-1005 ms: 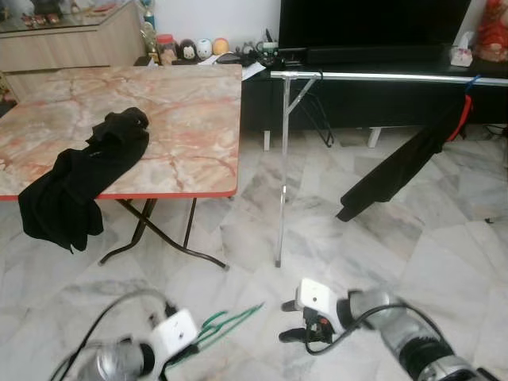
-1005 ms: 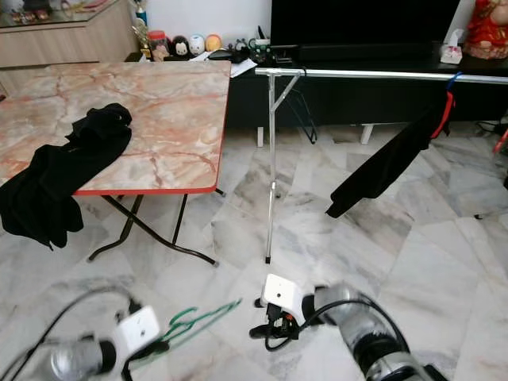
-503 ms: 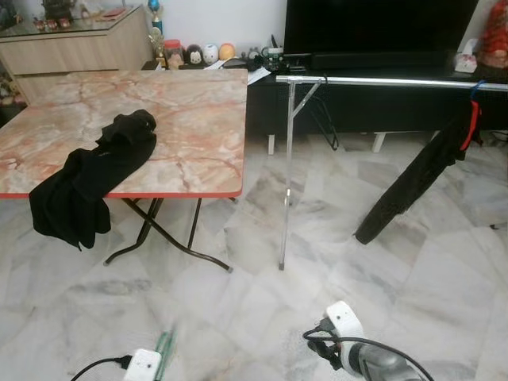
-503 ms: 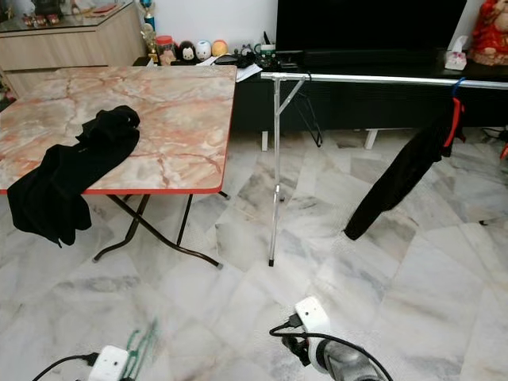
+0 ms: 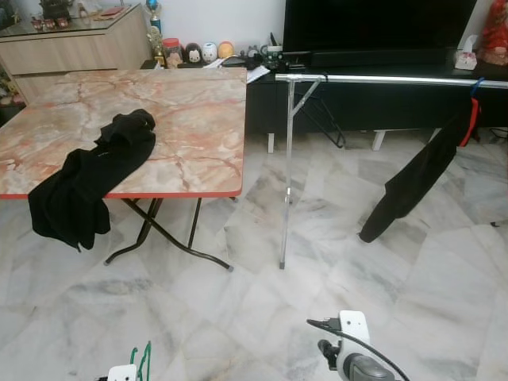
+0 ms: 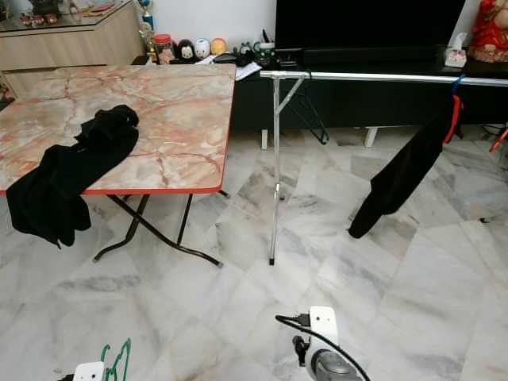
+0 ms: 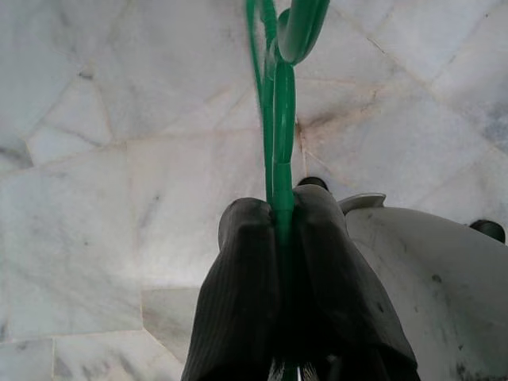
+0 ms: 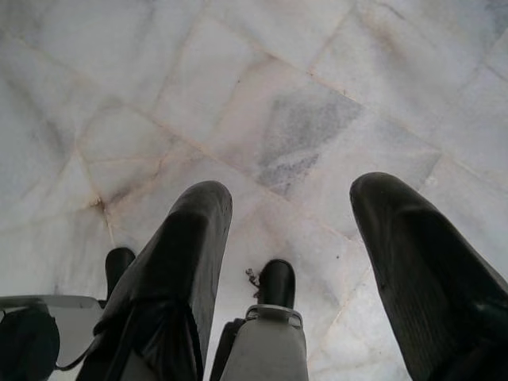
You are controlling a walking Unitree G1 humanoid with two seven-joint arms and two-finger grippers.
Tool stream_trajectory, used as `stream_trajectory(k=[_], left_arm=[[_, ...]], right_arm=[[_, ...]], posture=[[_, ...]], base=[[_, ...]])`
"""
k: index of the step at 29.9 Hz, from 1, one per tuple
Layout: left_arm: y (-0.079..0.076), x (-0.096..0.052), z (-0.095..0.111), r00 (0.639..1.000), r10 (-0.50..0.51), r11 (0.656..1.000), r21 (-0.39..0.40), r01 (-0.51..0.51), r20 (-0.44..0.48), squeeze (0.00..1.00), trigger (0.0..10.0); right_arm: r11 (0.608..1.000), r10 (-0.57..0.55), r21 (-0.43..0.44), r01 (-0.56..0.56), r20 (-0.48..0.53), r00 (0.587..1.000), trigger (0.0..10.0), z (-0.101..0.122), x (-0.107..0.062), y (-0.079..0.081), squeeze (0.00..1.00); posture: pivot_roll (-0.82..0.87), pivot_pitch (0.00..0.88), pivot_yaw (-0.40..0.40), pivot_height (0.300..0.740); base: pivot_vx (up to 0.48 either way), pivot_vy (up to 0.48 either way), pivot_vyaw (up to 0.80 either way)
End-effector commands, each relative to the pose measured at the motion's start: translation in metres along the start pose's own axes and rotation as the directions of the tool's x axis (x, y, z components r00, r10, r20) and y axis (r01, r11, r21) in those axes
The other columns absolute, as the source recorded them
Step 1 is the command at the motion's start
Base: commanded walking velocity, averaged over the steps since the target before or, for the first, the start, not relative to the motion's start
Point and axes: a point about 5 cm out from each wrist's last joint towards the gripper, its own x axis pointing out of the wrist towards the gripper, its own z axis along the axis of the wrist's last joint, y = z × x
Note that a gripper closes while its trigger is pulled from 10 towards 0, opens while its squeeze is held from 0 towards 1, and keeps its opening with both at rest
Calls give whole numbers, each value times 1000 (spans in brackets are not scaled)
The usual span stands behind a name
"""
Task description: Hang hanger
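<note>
Both arms have dropped toward the bottom edge of the head views since a second ago, and the green hanger (image 7: 279,119), then angled across the floor between them, now pokes up as a short upright tip at the lower left. One hanger is in play: the left gripper (image 7: 279,238) is clenched on its thin wire, both black fingers pressed flat against it over the pale tiles. The right gripper (image 8: 294,262) hangs released, its two fingers spread wide with nothing between them. Two black garments are in the room: one black garment (image 5: 95,171) draped over the near edge of the folding marble-top table (image 5: 198,119), the other black garment (image 5: 417,178) hanging from the far right of the silver clothes rail (image 5: 381,78). Grey-veined marble floor (image 5: 238,302) stretches throughout; behind the rail stand a dark TV console (image 5: 381,103) and a large television (image 5: 381,24), with small figurines (image 5: 198,53) beside them.
</note>
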Motion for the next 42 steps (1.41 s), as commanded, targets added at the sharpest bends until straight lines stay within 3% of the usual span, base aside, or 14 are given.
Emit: stream_trajectory(k=[1, 4, 6, 11, 25, 34, 42], left_arm=[[1, 0, 1, 1000, 6, 999, -36, -6, 5, 0, 10000], [1, 1, 1, 1000, 6, 999, -36, -6, 5, 0, 10000], [-2, 1, 0, 1000, 0, 1000, -24, 0, 6, 0, 10000], [-7, 1, 0, 1000, -5, 999, -37, 5, 13, 0, 10000], [-13, 0, -7, 1000, -19, 999, -30, 19, 6, 0, 10000], [-30, 0, -9, 998, -65, 998, -4, 65, -5, 0, 10000], [-33, -1, -11, 998, -68, 998, -17, 68, -3, 0, 10000]], right_arm=[[1000, 16, -5, -16, -1, 1000, 10000, 6, 1, 11, 0], [1000, 15, -5, -15, -1, 1000, 10000, 6, 1, 11, 0], [1000, 29, 6, -29, 12, 1000, 10000, 11, 2, 20, 0], [999, 30, -32, -30, -1, 1000, 10000, 6, 1, 9, 0], [997, 61, -51, -59, 39, 997, 10000, 23, 2, 17, 0], [999, 16, -44, -14, 27, 1000, 10000, 13, 1, -2, 0], [999, 4, -49, -3, 25, 1000, 10000, 12, 0, -6, 0]], posture=[[-60, 0, 57, 732], [-60, 0, 57, 732], [-51, 0, 48, 732], [-57, 0, 42, 732], [-63, 0, 34, 732], [-96, 0, 36, 732], [-89, 0, 42, 732]], base=[[0, 0, 0], [0, 0, 0], [0, -326, 0], [0, -329, 0], [0, -355, 0], [0, -325, 0], [0, 0, 0]])
